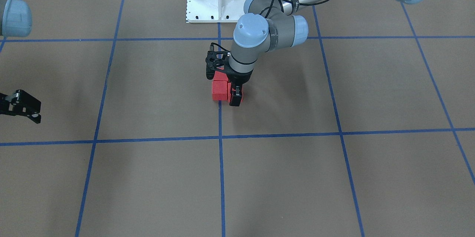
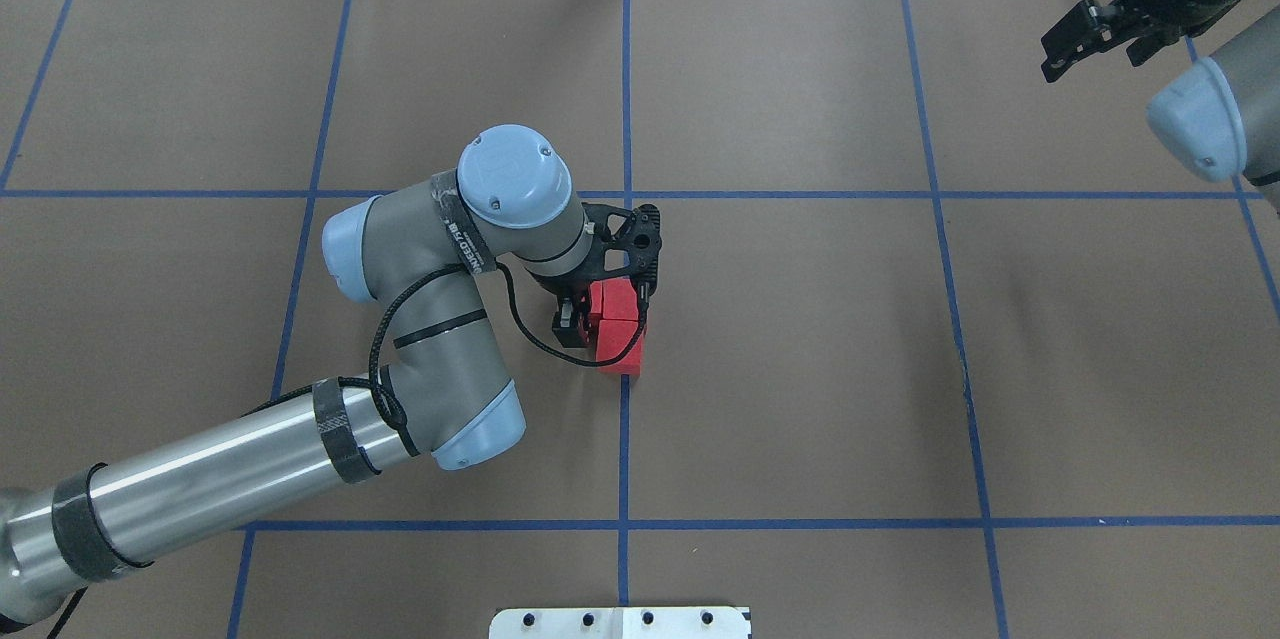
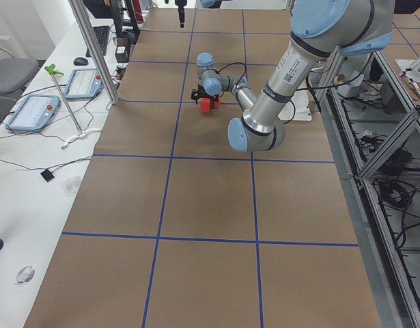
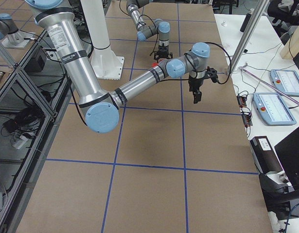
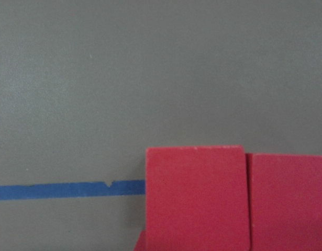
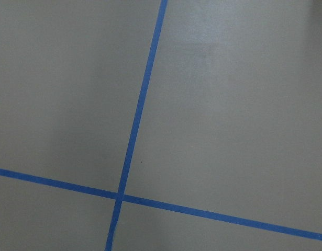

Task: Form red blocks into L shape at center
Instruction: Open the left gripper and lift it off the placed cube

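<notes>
Left fingers (image 1: 235, 99) stand at one of three small matte red cubes (image 1: 219, 89), two touching just beside them on the brown worktop centre (image 1: 200, 118), probably seating the L's foot; whether gripping, cannot tell

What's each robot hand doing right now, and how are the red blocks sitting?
red blocks, bunched together and touching, astride the blue line, looking like an L; one is mostly hidden.
left gripper, down at the blocks, one finger in front of the hidden block; open.
right gripper, raised far off to the side, holding nothing I can see; open.
</notes>
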Robot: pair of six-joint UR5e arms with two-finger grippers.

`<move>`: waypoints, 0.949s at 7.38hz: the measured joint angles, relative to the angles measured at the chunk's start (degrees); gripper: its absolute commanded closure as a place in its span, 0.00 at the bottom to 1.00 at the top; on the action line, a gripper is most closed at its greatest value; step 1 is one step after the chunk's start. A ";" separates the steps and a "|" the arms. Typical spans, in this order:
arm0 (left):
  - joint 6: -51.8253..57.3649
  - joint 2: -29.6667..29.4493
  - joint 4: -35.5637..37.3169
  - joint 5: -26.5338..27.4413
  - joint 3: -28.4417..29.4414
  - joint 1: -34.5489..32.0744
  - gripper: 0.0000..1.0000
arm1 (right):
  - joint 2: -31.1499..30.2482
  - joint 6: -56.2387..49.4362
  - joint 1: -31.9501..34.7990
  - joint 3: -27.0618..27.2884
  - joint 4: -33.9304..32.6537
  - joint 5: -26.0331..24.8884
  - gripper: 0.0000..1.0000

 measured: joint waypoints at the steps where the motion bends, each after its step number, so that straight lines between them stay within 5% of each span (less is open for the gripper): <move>1: 0.04 0.15 0.88 -0.08 -1.24 -0.45 0.00 | 0.01 0.00 0.00 0.01 0.00 0.00 0.00; 7: -1.24 2.01 15.02 -0.36 -13.99 -5.26 0.00 | 0.00 0.00 0.00 0.01 0.00 0.00 0.00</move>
